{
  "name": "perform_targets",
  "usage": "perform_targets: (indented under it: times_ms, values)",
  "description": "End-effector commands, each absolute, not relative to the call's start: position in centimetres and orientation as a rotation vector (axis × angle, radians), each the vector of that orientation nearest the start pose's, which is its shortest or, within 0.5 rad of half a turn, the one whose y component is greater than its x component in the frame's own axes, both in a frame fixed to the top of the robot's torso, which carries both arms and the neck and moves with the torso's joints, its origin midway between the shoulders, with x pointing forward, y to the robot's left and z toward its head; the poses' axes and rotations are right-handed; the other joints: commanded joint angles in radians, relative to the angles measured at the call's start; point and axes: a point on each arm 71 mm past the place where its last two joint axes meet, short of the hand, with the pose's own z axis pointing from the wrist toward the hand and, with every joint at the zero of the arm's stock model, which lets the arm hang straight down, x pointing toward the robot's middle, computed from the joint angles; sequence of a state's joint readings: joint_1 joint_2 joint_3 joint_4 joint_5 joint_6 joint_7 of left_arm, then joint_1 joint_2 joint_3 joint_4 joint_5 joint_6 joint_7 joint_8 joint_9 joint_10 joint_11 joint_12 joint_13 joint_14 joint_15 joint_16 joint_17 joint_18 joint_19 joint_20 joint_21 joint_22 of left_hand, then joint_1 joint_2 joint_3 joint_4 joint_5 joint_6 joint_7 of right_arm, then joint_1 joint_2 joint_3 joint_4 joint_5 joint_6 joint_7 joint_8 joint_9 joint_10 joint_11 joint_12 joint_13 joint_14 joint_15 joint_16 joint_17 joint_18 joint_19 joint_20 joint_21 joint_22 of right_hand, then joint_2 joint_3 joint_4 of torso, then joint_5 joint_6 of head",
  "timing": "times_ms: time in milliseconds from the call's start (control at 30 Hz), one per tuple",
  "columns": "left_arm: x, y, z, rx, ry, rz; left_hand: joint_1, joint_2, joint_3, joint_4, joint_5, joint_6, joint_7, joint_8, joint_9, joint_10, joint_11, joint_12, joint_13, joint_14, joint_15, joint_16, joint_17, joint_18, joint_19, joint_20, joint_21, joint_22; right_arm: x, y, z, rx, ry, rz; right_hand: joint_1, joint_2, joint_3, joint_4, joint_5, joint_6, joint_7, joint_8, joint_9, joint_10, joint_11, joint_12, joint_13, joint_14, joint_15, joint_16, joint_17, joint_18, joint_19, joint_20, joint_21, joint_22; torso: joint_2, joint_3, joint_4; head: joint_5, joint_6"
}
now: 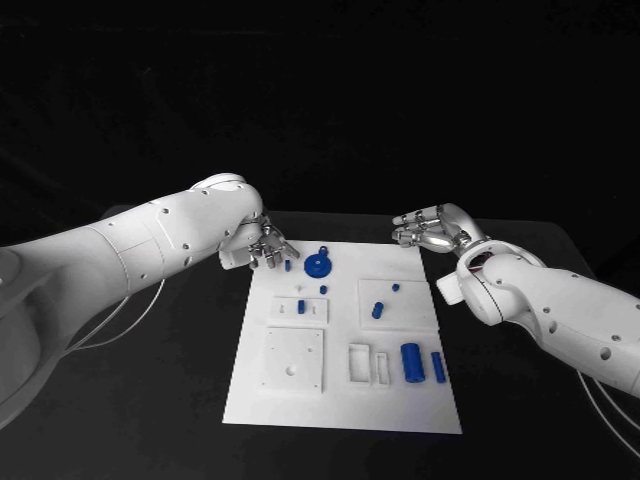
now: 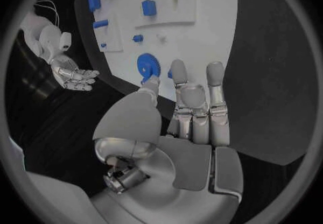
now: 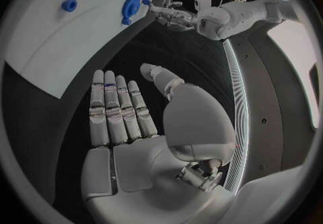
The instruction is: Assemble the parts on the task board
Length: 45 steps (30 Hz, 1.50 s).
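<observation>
Item: white rectangular task board (image 1: 263, 400), centre of black table (image 1: 162, 380).

Left hand (image 1: 270, 247): at the board's far-left corner, fingers part bent and spread apart, tips just beside a round blue disc part with a small lug (image 1: 319, 265); holds nothing.

Right hand (image 1: 433, 231): beyond the far-right corner, palm down and inward, fingers extended side by side, empty.

Step, judged: approach to first pick. Next move calls for closing fingers around the small blue peg left of the disc.
</observation>
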<state>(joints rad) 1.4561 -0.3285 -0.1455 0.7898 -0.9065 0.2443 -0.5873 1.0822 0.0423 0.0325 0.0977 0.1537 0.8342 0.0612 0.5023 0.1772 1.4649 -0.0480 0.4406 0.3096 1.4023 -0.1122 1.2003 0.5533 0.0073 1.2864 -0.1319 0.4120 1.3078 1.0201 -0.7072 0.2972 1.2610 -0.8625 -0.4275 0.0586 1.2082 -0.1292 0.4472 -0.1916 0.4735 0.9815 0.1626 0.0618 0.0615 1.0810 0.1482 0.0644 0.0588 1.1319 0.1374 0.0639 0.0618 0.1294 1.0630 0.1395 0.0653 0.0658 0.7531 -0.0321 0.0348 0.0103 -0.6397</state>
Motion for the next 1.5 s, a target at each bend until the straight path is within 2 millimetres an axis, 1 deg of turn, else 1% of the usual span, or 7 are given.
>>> perform_targets:
  times_ms: [33,333,533,667,733,1167,1500]
  values:
    - [61.34,16.73,-14.53,-0.342,2.259,-0.190,0.000,0.015,-0.004,-0.009,0.002,0.017,0.002,-0.010,-0.012,0.034,0.005,-0.003,0.002,-0.001,0.002,0.006,0.002,0.017,-0.001,0.003,-0.004,0.019,54.09,-23.43,-17.71,0.656,1.438,0.985,-0.009,0.004,-0.004,0.001,0.006,-0.003,0.001,-0.001,-0.001,-0.007,-0.002,-0.002,-0.001,-0.006,-0.002,-0.003,-0.001,0.004,-0.007,0.000,0.001,-0.001,0.002,-0.0002,-0.0017,0.001,0.000]
    - [61.32,16.60,-14.90,-0.350,2.288,-0.209,0.000,0.026,-0.002,-0.009,0.003,0.032,-0.001,-0.012,-0.013,0.035,0.003,-0.002,0.003,0.000,0.002,0.009,0.007,0.017,-0.003,0.003,-0.004,0.019,54.09,-23.38,-17.69,0.655,1.438,0.987,-0.008,0.003,-0.006,0.002,0.007,-0.004,0.001,-0.002,-0.001,-0.007,-0.002,-0.002,-0.001,-0.007,-0.002,-0.003,-0.001,0.004,-0.007,0.000,0.001,-0.001,0.001,0.0000,-0.0008,0.000,-0.001]
    - [61.27,16.38,-15.01,-0.349,2.301,-0.222,0.014,0.047,0.006,-0.027,0.006,0.068,-0.006,-0.042,-0.016,0.034,0.001,-0.002,0.004,-0.001,0.001,0.012,0.010,0.016,-0.005,0.002,-0.003,0.019,54.11,-23.31,-17.71,0.655,1.439,0.988,-0.008,0.003,-0.006,0.002,0.007,-0.004,0.001,-0.002,-0.001,-0.007,-0.002,-0.002,-0.001,-0.007,-0.002,-0.003,-0.001,0.004,-0.007,0.000,0.001,-0.001,0.001,0.0002,-0.0016,0.000,0.000]
    - [61.31,16.50,-15.02,-0.355,2.301,-0.221,0.038,0.069,0.021,-0.051,0.012,0.083,-0.008,-0.065,-0.018,0.034,0.001,-0.003,0.003,-0.002,0.000,0.012,0.010,0.015,-0.006,0.001,-0.002,0.019,54.12,-23.32,-17.72,0.655,1.439,0.987,-0.009,0.003,-0.006,0.003,0.007,-0.004,0.001,-0.001,-0.001,-0.007,-0.002,-0.002,-0.001,-0.007,-0.002,-0.003,-0.001,0.004,-0.007,0.001,0.001,-0.001,0.002,-0.0001,0.0002,-0.003,0.000]
    - [61.34,16.59,-15.02,-0.357,2.300,-0.219,0.040,0.075,0.024,-0.060,0.014,0.110,-0.006,-0.120,-0.035,0.033,0.002,-0.004,0.004,-0.002,0.001,0.011,0.009,0.016,-0.007,0.002,-0.002,0.019,54.12,-23.36,-17.72,0.656,1.439,0.986,-0.009,0.003,-0.006,0.003,0.007,-0.004,0.001,-0.001,-0.001,-0.007,-0.002,-0.002,-0.001,-0.007,-0.002,-0.003,-0.001,0.004,-0.007,0.001,0.001,-0.001,0.002,-0.0005,0.0001,-0.004,0.000]
    - [61.32,16.42,-15.02,-0.353,2.299,-0.226,0.090,0.105,0.046,-0.093,0.013,0.132,-0.013,-0.131,-0.022,0.034,-0.001,-0.005,0.003,-0.002,0.000,0.013,0.013,0.014,-0.008,0.001,-0.001,0.019,54.13,-23.39,-17.74,0.656,1.439,0.985,-0.009,0.004,-0.006,0.003,0.008,-0.003,0.001,-0.001,-0.001,-0.007,-0.002,-0.002,-0.001,-0.007,-0.002,-0.003,-0.001,0.004,-0.007,0.000,0.001,-0.001,0.002,0.0000,-0.0012,-0.003,-0.003]
    - [61.37,16.40,-14.96,-0.358,2.283,-0.239,0.144,0.132,0.072,-0.138,0.026,0.135,-0.019,-0.111,0.008,0.039,0.000,-0.002,0.002,0.001,0.001,0.016,0.017,0.017,-0.008,0.004,0.001,0.020,54.14,-23.43,-17.75,0.657,1.440,0.984,-0.009,0.004,-0.006,0.003,0.008,-0.003,0.001,-0.001,-0.001,-0.007,-0.002,-0.002,-0.001,-0.007,-0.002,-0.003,-0.001,0.004,-0.007,0.000,0.001,-0.001,0.002,-0.0007,-0.0003,-0.003,-0.003]
